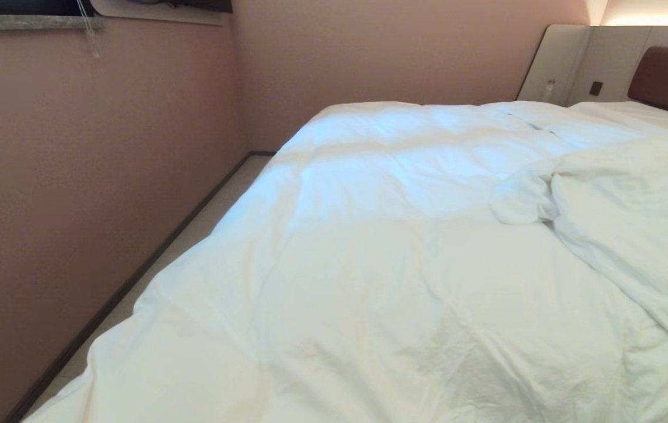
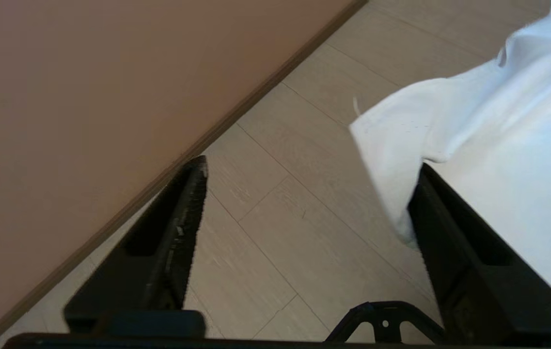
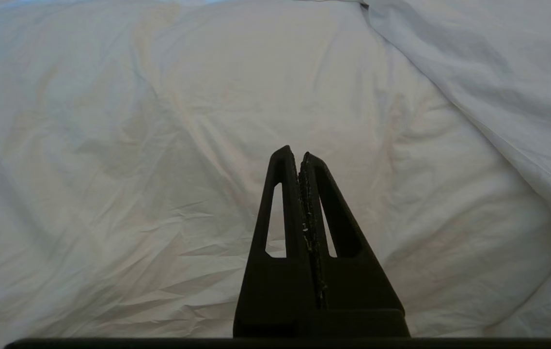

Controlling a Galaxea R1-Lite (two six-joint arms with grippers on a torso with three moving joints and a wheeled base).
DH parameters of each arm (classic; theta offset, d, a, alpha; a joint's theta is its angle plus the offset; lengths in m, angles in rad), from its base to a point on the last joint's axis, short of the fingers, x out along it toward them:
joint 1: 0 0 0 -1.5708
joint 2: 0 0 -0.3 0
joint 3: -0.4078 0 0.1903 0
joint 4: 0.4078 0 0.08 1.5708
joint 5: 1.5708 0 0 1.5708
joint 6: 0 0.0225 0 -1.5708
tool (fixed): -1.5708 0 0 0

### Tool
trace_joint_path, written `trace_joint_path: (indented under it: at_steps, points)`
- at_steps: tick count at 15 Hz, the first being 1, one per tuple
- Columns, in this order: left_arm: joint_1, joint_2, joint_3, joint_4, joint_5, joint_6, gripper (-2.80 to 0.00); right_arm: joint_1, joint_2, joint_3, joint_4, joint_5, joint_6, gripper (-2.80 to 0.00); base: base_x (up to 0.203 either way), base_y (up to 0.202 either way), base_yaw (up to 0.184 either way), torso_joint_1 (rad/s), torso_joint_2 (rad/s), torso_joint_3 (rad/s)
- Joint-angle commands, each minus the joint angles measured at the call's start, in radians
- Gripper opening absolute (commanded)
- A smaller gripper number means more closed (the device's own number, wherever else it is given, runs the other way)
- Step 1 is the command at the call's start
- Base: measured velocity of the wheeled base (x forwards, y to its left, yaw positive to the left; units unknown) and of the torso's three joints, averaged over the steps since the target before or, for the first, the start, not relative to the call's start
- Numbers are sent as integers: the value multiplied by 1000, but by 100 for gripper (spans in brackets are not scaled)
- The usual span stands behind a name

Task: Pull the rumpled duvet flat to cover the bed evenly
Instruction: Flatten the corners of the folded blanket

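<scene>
My left gripper (image 2: 304, 194) jaws stand wide beside the puffy white creased cotton duvet (image 2: 498, 145) corner, which touches one finger; the right gripper (image 3: 299, 157) is shut. I should close the left gripper on that corner, then tackle the folded-over heap.

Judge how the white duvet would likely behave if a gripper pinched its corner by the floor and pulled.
The duvet is probably floppy: its corner droops over the bed edge beside the open left gripper. Puffy folds suggest bulk, so it would likely drag and bunch rather than slide flat. Creases hint the cloth grips well.
</scene>
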Motion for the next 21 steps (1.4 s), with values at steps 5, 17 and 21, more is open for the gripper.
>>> trace_joint_path:
  at_steps: [5, 17, 21]
  points:
    - [0, 2, -80, -2, 27, -25, 0, 0, 0, 0, 0, 1, 0, -280, 0, 0, 0, 0, 0, 0]
    - [0, 2, -85, -300, -35, -28, 0, 0, 0, 0, 0, 1, 0, -280, 0, 0, 0, 0, 0, 0]
    - [0, 2, -76, -300, -214, -34, 0, 0, 0, 0, 0, 1, 0, -280, 0, 0, 0, 0, 0, 0]
